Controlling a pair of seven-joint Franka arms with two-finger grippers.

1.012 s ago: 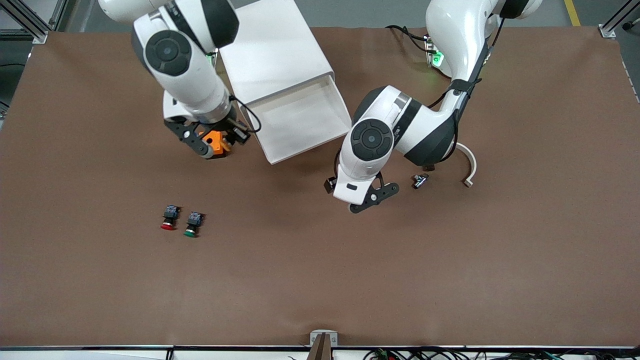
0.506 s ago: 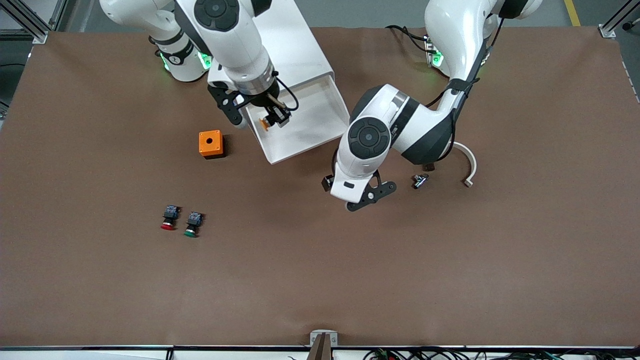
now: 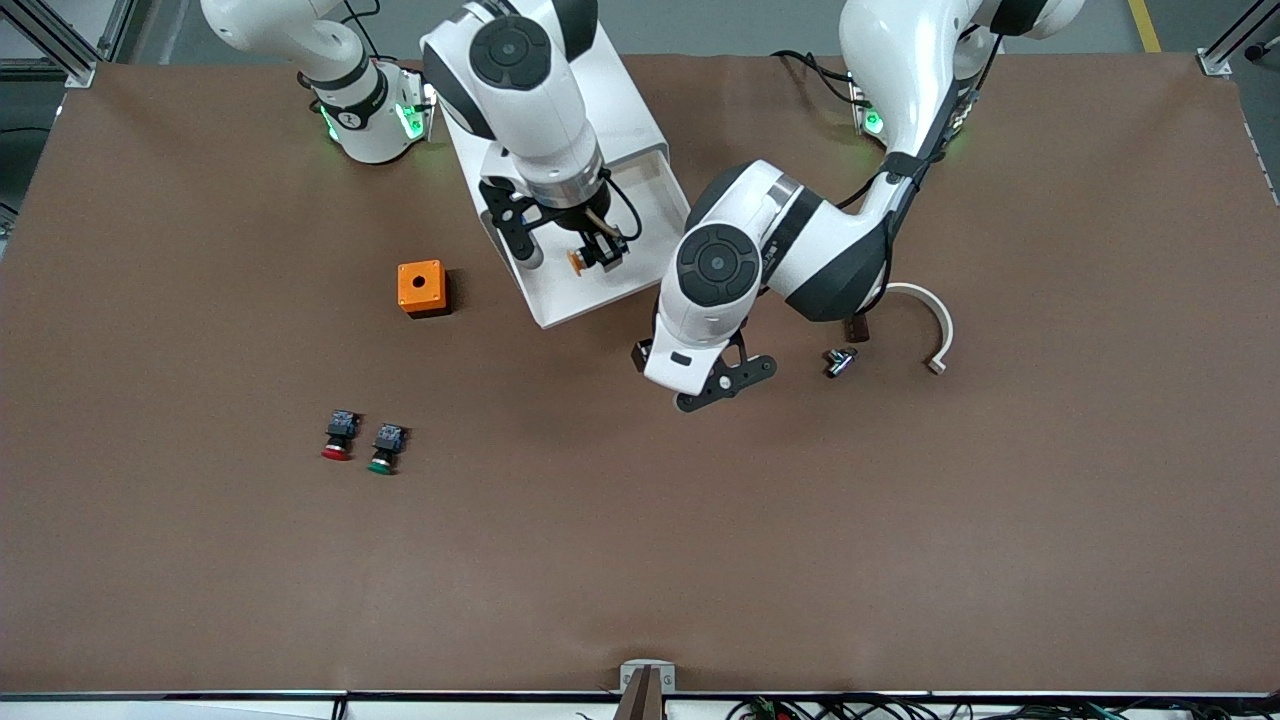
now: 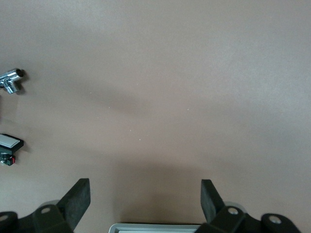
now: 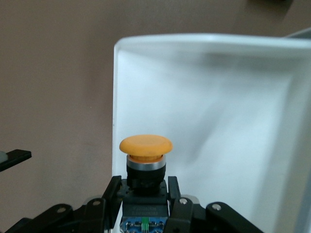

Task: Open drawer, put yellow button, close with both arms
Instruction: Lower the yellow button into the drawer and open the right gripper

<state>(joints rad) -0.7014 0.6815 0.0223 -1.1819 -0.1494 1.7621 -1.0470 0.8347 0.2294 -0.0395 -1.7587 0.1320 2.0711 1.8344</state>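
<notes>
The top drawer [image 3: 565,305] of the white cabinet [image 3: 550,100] stands pulled out, its white tray bare. My right gripper [image 3: 583,258] is over the open drawer, shut on the yellow button [image 3: 577,262]. In the right wrist view the button [image 5: 146,145] shows its yellow-orange cap, black body and blue rear between the fingers, with the drawer tray [image 5: 218,121] under it. My left gripper [image 3: 715,388] is open and empty over bare table near the drawer's front corner; its fingers [image 4: 77,199] stand wide apart in the left wrist view.
An orange box [image 3: 421,288] sits beside the drawer toward the right arm's end. A red-capped button [image 3: 338,436] and a green-capped button [image 3: 384,449] lie nearer the front camera. A small metal part [image 3: 838,361] and a white curved piece [image 3: 930,325] lie toward the left arm's end.
My right gripper has carried the yellow button from over the orange box to over the open drawer, then further along the tray. My left gripper has shifted slightly toward the drawer.
</notes>
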